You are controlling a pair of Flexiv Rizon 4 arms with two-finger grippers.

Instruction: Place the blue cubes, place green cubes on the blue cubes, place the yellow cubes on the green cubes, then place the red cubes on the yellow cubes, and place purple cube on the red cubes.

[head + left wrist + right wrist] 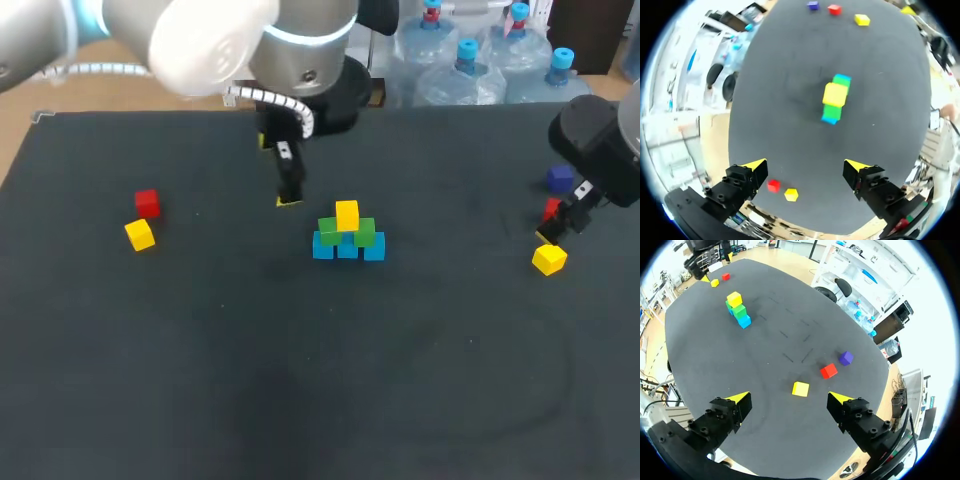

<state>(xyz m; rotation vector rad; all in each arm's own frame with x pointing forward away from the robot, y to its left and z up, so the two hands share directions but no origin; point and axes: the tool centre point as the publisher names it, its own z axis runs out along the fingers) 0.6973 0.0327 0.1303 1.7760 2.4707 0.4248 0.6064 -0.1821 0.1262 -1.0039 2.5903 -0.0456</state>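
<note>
Yellow-tipped and spread wide with nothing between them, the fingers of my right end effector (790, 399) hang over the right side of the dark table (300, 400). A loose yellow cube (800, 389) lies just ahead of them. A small red cube (828, 371) and the purple cube (845, 358) lie a little beyond it.

My left end effector (806, 166) is equally wide and empty, poised just left of and beyond the stack (347, 235) at mid-table. The stack has three blue cubes (347, 249) in a row, two green cubes (330, 232) on them and one top yellow cube (347, 214). Well to the left lie a second red cube (147, 203) and a far-left yellow cube (140, 235), close together.

I judge the next pick to be the loose yellow cube, since my right arm is nearest. I would square the fingers to two flat faces rather than the corners, then come straight down without brushing the small red cube. At the stack there is little ledge left on the green row, so I would set down low, let go gently and lift straight up. The left arm should keep clear of the approach.
</note>
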